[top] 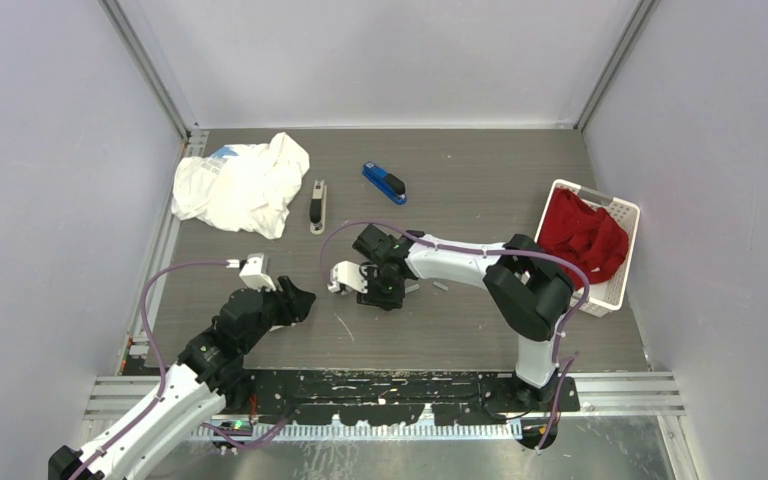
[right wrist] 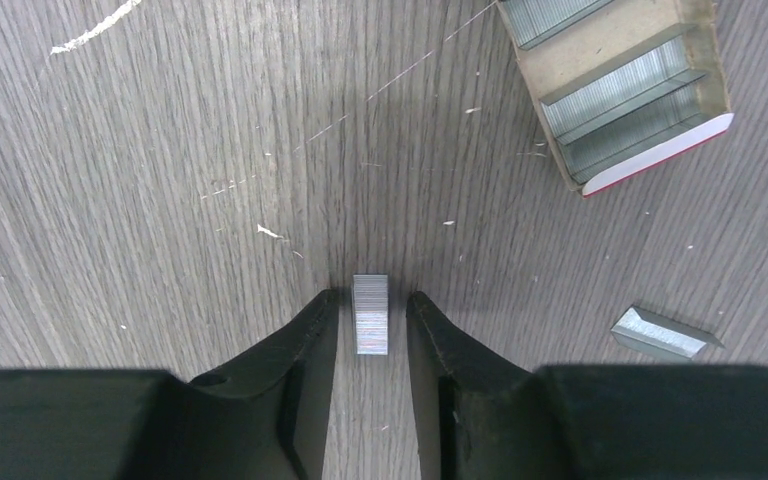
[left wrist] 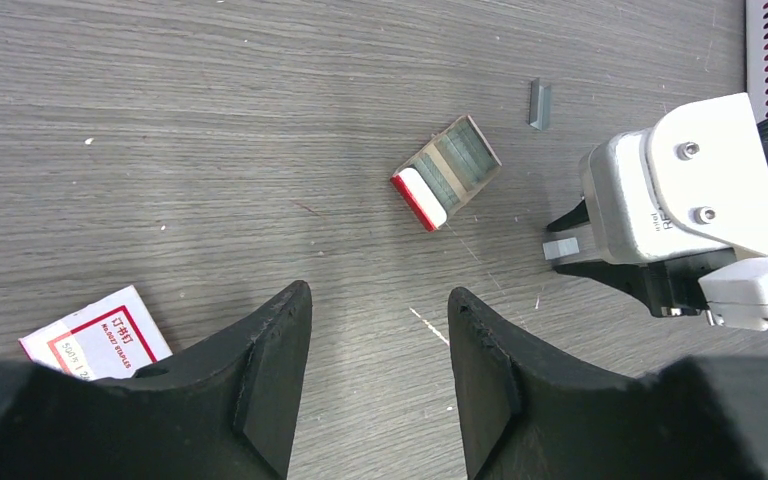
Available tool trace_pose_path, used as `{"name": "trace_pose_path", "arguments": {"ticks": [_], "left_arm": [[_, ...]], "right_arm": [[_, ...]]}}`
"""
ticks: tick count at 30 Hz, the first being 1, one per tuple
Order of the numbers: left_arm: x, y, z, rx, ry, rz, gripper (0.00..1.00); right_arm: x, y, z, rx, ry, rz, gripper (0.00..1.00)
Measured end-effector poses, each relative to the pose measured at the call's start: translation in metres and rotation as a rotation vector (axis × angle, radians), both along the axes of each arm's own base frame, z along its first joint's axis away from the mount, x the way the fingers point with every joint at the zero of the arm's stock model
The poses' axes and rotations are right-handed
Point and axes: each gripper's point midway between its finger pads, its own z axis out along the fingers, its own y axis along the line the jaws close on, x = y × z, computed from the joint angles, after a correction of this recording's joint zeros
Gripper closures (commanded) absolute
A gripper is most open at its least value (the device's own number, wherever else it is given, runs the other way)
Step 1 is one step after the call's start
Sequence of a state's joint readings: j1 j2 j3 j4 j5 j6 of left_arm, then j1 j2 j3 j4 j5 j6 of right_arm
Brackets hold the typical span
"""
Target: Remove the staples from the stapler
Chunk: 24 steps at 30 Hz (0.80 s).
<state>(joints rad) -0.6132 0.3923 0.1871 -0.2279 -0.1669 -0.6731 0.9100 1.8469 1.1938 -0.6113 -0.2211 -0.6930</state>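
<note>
Strip (right wrist: 370, 315) lies flat on table (right wrist: 160, 200), centred between the jaws of right gripper (right wrist: 372, 298). Its long axis runs parallel to the fingers, so the pinch goes across its width. Jaws are apart, with a thin gap each side and no contact yet. Left gripper (left wrist: 380, 330) is farther off, spread and empty.

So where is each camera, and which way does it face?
Top external: above and behind, looking down at the table; left arm and right arm show.
Left wrist: on the wrist, looking down past the left fingers at the open staple box.
Right wrist: likewise; the right fingers flank a staple strip.
Shared: both wrist views show that box.
</note>
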Motion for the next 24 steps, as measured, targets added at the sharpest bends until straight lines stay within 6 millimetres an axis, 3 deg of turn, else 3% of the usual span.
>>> {"name": "trace_pose_path", "arguments": {"ticks": [11,19,24], "left_arm": [[0.0,-0.001,0.006,-0.018,-0.019,-0.002,0.47],[-0.002,-0.004,0.002,-0.02,0.003,-0.017,0.47],[-0.003,-0.007,0.001,-0.033,0.017,-0.024,0.47]], "right_arm": [[-0.002,0.002,0.0,-0.018,0.001,-0.016,0.93],[-0.003,0.006,0.004,0.008,0.016,-0.057,0.95],[-0.007,0.017,0.026,0.106,0.032,-0.092,0.96]]}}
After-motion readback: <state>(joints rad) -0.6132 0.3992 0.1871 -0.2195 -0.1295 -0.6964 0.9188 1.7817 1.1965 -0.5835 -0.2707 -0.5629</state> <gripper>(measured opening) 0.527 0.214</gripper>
